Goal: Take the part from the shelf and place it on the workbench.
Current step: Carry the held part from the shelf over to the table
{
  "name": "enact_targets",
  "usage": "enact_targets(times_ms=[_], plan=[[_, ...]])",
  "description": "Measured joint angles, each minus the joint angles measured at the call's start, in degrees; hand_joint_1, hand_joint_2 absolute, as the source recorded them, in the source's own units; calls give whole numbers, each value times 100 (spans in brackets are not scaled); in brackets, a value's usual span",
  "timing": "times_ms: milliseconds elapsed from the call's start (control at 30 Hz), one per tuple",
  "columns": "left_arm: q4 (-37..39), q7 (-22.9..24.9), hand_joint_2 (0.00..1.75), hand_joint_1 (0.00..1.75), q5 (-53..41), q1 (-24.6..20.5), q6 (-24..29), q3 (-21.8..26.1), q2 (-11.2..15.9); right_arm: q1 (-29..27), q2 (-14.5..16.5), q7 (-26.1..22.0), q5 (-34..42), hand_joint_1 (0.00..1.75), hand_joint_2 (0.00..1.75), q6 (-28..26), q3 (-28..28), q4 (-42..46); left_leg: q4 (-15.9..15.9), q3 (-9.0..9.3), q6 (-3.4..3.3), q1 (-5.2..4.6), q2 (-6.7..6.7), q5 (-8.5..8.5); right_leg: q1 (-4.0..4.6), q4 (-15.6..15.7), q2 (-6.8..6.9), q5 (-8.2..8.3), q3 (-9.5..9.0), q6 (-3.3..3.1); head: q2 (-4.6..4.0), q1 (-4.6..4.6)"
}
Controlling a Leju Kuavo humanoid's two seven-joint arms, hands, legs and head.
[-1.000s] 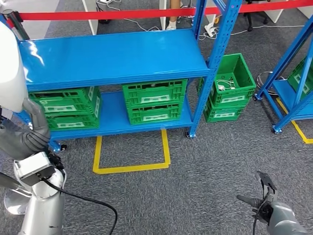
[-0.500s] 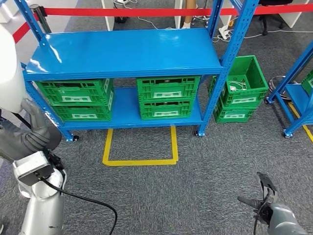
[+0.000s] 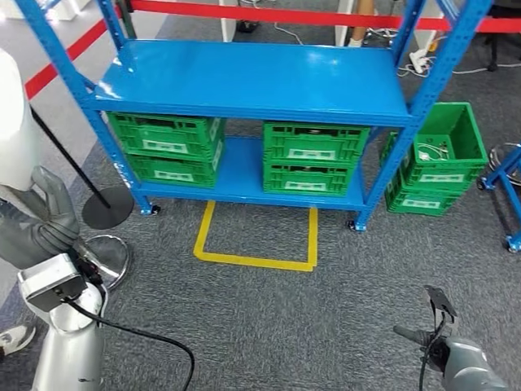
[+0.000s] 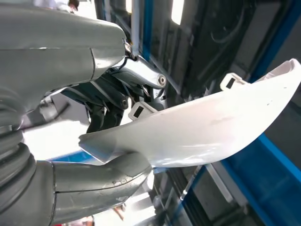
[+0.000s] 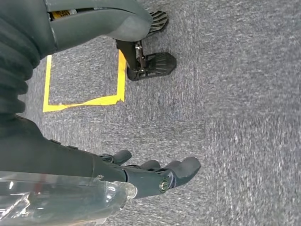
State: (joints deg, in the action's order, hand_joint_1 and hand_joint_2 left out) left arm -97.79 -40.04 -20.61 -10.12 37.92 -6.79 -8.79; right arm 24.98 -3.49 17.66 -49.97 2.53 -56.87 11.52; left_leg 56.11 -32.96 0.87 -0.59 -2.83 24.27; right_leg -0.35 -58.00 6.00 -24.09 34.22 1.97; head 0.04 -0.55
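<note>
A large white curved part [image 3: 13, 122] stands at the left edge of the head view, and my left hand [image 3: 45, 224] grips its lower end. In the left wrist view the white part [image 4: 213, 132] runs across the picture, clamped between the thick thumb and the darker fingers of the left hand [image 4: 106, 101]. My right hand [image 3: 433, 322] hangs low at the bottom right, fingers apart and holding nothing. The right wrist view has the right hand [image 5: 149, 174] spread over grey carpet.
A blue shelf [image 3: 258, 77] stands ahead with green crates [image 3: 166, 147] on its lower board and another green crate [image 3: 440, 163] on the floor beside it. A yellow floor marking [image 3: 258, 261] lies in front. A stanchion base [image 3: 106, 208] and a person's shoe [image 3: 15, 338] are at the left.
The whole scene has slid to the right, so the camera has turned. Both hands keep their places in the picture, the left still holding the white part.
</note>
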Motion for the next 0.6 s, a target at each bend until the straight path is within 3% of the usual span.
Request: enact_targets(times_ms=[67,133,167,267,300,333,367,433,467,533,600], plan=[[-3,0,175,175,0,10,0,8,-4,4,5,-2,0,0,175,3,2,0,-14,-34,-96,16,118,-50,-20,-31,-4,-41,33,67,0,4],[-9,0,175,175,0,-1,-1,10,-13,5,10,-4,0,0,175,5,4,0,-38,-48,-167,43,206,-96,-38,-227,-223,-207,123,115,0,19],[-11,0,175,175,0,-6,-1,10,-15,4,10,-4,0,0,175,6,4,0,-38,-55,-179,45,226,-103,-42,-322,-331,-281,155,125,0,28],[-11,0,175,175,0,-7,-2,10,-19,-1,10,-4,0,0,175,4,4,0,-38,-62,-191,47,249,-111,-43,-487,-407,-380,218,128,0,37],[-11,0,175,175,0,-5,-2,10,-21,-4,9,-4,0,0,175,2,4,0,-38,-68,-199,47,268,-116,-42,-643,-447,-461,282,129,0,41],[-11,0,175,175,0,3,-1,10,-23,-13,7,-3,0,0,175,1,4,0,-36,-88,-205,47,332,-132,-39,-995,-500,-600,435,133,0,46],[-11,0,175,175,-10,10,-1,12,-25,-21,5,-14,-4,0,175,-1,4,0,-31,-111,-204,51,435,-154,-43,-1171,-554,-629,493,138,0,50],[-11,0,175,175,-44,21,0,20,-28,-27,4,-49,-22,0,175,-1,4,0,-7,-155,-166,65,663,-192,-83,-923,-722,-443,318,165,0,50],[-11,0,175,175,-53,16,0,26,-31,-26,7,-59,-32,0,175,1,5,-1,25,-183,-133,65,752,-200,-122,-485,-869,-288,77,179,0,54],[-13,0,175,175,-43,13,-1,31,-35,-36,11,-32,-49,0,175,9,6,-3,65,-266,-56,61,878,-238,-169,-136,-1082,-244,-105,170,0,56],[-13,0,175,175,-40,23,0,28,-29,-49,20,-26,-71,0,175,15,7,-4,61,-345,17,71,1000,-299,-167,-157,-1018,-238,-77,103,0,52]])
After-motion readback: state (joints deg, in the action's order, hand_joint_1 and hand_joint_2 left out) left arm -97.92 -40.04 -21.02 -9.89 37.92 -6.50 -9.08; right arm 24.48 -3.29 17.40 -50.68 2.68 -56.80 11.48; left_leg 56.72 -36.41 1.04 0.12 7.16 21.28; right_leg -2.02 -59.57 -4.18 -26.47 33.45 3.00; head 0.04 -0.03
